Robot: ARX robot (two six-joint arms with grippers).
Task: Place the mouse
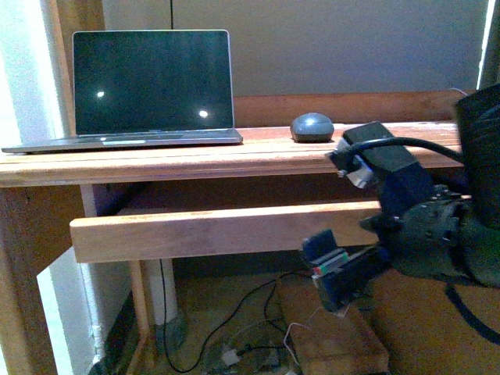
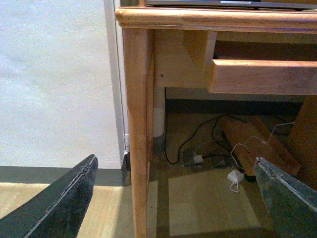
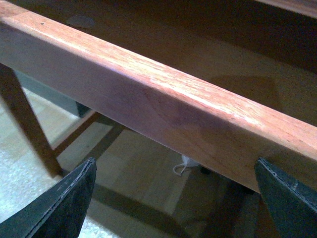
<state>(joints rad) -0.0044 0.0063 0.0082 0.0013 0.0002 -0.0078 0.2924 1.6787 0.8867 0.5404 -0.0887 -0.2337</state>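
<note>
Wooden worktop (image 1: 141, 164), open laptop (image 1: 152, 82) at its left, screen dark. Right pincer (image 3: 174, 161) released and empty, down in front of the lower rail (image 1: 211, 230), well under the top. Left pincer (image 2: 174, 159) also spread wide, nothing in it, by the worktop's leg (image 2: 136, 139). Mouse (image 1: 312, 126) sits on the worktop just right of the laptop, apart from both pincers. Looks light, rigid, smooth dome, likely slippery; I'd pinch low across the narrow flanks, not the crown. Buttons, wheel and far side can't be made out; left arm is out of the front view
</note>
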